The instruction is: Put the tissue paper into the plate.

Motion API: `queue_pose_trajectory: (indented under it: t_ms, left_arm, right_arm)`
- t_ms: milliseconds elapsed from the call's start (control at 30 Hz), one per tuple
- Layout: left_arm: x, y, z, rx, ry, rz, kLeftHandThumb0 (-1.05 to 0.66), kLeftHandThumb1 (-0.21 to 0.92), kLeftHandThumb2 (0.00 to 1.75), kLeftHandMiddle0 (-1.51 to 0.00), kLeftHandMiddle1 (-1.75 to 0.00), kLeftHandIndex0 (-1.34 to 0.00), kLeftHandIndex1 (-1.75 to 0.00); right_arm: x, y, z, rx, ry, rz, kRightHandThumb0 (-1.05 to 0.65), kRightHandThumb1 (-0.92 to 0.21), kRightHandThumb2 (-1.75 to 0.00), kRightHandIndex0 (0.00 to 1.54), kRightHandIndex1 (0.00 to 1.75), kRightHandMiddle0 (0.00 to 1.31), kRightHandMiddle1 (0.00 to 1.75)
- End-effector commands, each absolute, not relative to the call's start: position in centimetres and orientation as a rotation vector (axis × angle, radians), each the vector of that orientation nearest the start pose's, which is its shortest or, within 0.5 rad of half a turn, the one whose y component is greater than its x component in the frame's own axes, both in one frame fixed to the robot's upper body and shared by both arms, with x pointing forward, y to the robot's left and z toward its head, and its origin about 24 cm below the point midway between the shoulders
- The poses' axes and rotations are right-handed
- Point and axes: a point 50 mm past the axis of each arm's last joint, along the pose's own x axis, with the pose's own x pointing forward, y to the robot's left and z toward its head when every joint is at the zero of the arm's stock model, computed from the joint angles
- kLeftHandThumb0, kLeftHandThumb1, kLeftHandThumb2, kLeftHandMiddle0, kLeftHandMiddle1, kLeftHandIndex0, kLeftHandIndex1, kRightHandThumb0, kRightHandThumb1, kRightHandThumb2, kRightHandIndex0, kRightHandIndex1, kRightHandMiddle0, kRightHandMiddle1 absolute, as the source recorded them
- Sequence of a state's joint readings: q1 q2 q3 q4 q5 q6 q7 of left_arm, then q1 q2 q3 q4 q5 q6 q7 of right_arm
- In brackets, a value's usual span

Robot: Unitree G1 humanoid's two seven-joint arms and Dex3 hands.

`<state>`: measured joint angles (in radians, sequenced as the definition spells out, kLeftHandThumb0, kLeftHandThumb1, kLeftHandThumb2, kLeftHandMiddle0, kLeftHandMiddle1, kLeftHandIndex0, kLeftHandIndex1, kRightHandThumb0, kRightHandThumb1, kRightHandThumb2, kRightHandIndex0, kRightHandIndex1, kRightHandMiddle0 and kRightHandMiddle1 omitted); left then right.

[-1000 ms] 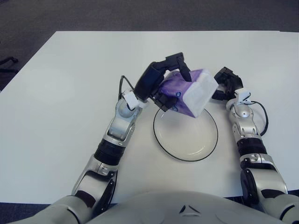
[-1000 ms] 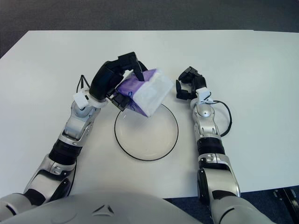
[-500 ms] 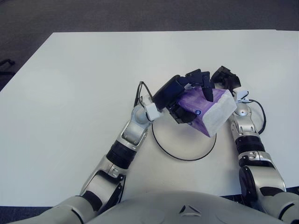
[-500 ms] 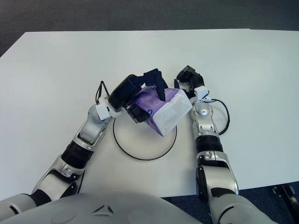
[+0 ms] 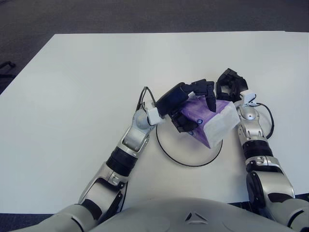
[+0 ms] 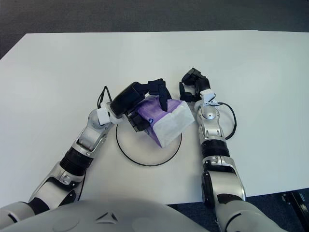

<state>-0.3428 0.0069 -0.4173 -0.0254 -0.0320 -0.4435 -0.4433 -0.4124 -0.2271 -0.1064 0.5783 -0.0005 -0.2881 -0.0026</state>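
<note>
1. Nearest, a plate (image 5: 166,149): clear, dark-rimmed, flat on the white table (image 5: 72,96), near rim bare and in full view.
2. Over the plate's far right part, a tissue pack (image 5: 212,122): purple wrap with a white end, tilted, white end toward the right rim and jutting a little past it. Resting on the plate or held just above it — cannot tell.
3. On the pack's purple side, the left hand (image 5: 186,104): reached in across the plate's far left rim, dark fingers (image 5: 211,98) wrapped over the top and near side of the pack, gripping it.
4. Just beyond the pack's white end, the right hand (image 5: 230,87): off the plate's far right edge, fingers curled inward, holding nothing, close beside the left fingertips and the pack; touching either or not — cannot tell.
5. Farthest, bare table top running to the back edge, with dark floor (image 5: 145,14) behind.
</note>
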Motion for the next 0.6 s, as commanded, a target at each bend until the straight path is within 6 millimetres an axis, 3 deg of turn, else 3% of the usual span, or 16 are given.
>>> queue_pose_trajectory:
  t_ms: [0,433,567]
  left_arm:
    - [23.98,1.57,15.86,0.08,-0.79,-0.948,0.54,0.14,1.53,-0.75,-1.75,-0.98,-1.75]
    - [23.57,1.76,15.7,0.021,-0.685,-1.048,0.55,0.12,1.55,-0.77,-1.75,-0.93,-1.75]
    - [23.51,1.89,15.83,0.022,-0.65,-1.093,0.55,0.12,1.55,-0.77,-1.75,-0.86,-1.75]
  right_arm:
    - [29.38,-20.61,-0.1,-0.193,0.115,-0.064,-0.47,-0.35,-1.28,1.29,1.75,0.59,1.75]
    - [29.38,-20.71,-0.37,-0.183,0.138,-0.09,-0.49,-0.31,-1.33,1.29,1.75,0.62,1.75]
    - [29.4,-20.7,-0.41,-0.184,0.143,-0.091,-0.49,-0.3,-1.33,1.29,1.75,0.63,1.75]
